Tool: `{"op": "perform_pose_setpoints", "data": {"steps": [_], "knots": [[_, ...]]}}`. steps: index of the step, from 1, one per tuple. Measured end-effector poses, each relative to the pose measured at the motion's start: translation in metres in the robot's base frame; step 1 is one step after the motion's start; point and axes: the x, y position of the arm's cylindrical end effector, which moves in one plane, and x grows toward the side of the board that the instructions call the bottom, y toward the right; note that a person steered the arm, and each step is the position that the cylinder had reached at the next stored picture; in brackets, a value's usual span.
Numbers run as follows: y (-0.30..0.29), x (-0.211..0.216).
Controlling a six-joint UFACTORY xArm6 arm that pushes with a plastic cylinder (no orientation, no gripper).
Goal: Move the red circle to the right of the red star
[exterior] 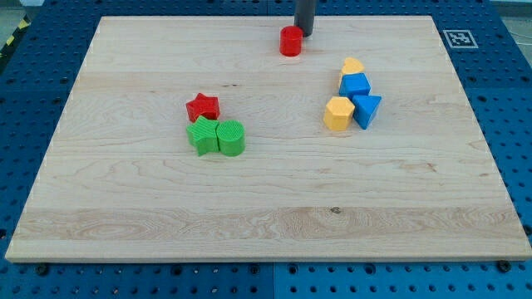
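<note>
The red circle (290, 41) stands near the view's top, a little right of centre. My tip (304, 33) is right behind it, at its upper right, touching or nearly touching it. The red star (203, 107) lies left of centre, well below and to the left of the red circle. A green star (202, 136) and a green circle (231, 138) sit side by side just below the red star, touching it.
On the view's right is a cluster: a yellow heart (353, 66), a blue cube (355, 85), a yellow hexagon (338, 114) and a blue triangle (367, 110). The wooden board (266, 216) lies on a blue perforated table, with a marker tag (458, 38) at its top right corner.
</note>
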Motion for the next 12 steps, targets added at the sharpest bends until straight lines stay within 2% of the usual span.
{"op": "perform_pose_setpoints", "data": {"steps": [3,6,10,11,12], "knots": [[-0.001,0.021],[-0.022,0.014],[-0.041,0.102],[-0.046,0.112],[-0.056,0.097]]}}
